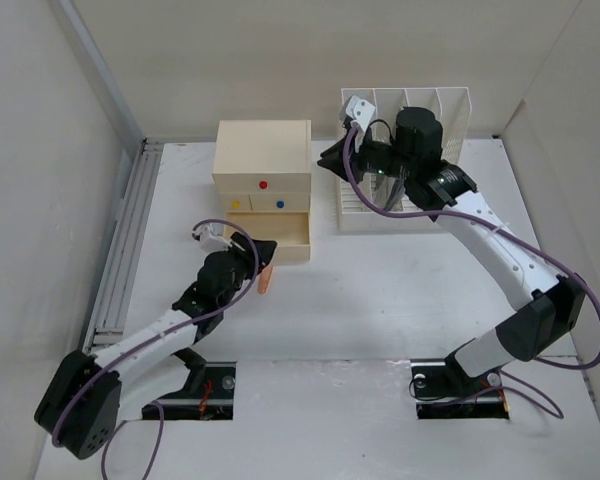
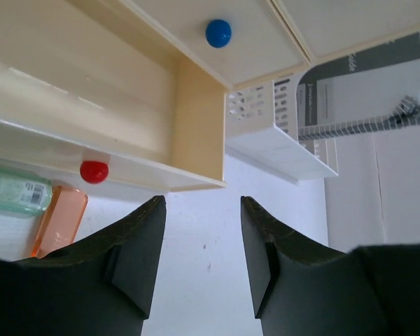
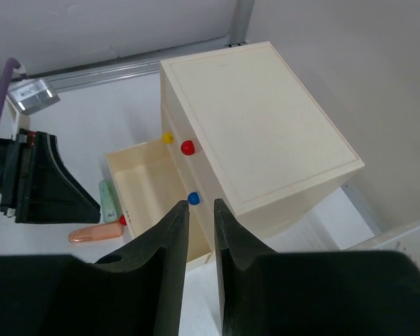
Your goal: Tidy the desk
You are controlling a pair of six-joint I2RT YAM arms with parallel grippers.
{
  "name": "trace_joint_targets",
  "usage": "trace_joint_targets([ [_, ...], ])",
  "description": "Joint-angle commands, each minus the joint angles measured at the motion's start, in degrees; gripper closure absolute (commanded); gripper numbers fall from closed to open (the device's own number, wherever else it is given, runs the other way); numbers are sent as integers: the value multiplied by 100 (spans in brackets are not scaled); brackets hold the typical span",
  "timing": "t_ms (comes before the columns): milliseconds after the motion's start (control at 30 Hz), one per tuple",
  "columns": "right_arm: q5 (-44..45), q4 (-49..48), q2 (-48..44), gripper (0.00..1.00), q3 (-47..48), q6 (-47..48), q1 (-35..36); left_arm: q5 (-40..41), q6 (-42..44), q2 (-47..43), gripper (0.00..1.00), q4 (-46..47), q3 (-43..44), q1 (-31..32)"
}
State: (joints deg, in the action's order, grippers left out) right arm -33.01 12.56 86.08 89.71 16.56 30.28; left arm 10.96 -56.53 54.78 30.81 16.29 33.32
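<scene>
Table (image 1: 380,300): white top, lying flat beneath everything, with pale walls standing around it and both arm bases sitting at its near edge.

Drawer box (image 1: 263,160): cream, standing toward the back, left of centre. Its bottom drawer (image 1: 283,240) is standing pulled out and showing a red knob (image 2: 94,171).

File rack (image 1: 450,110): white and slotted, standing just right of the box.

Green bottle (image 2: 14,192) and orange capsule (image 2: 59,220): lying on the table just beside each other, before the drawer front.

Left gripper (image 2: 201,206): hovering low near the open drawer, jaws standing moderately apart and gripping nothing.

Right gripper (image 3: 199,210): hanging raised between box and rack, jaws showing a narrow slit and holding nothing.
</scene>
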Motion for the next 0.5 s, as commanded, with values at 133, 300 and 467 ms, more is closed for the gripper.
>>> trace_joint_targets([
  [133, -582, 306, 277, 42, 343, 355, -31, -86, 160, -1583, 59, -1576, -39, 148],
  [300, -1161, 1502, 830, 31, 767, 1821, -31, 712, 826, -3015, 82, -3357, 1152, 148],
  [467, -1919, 2690, 1103, 60, 321, 4231, 249, 1013, 2108, -3379, 88, -4547, 2999, 148],
])
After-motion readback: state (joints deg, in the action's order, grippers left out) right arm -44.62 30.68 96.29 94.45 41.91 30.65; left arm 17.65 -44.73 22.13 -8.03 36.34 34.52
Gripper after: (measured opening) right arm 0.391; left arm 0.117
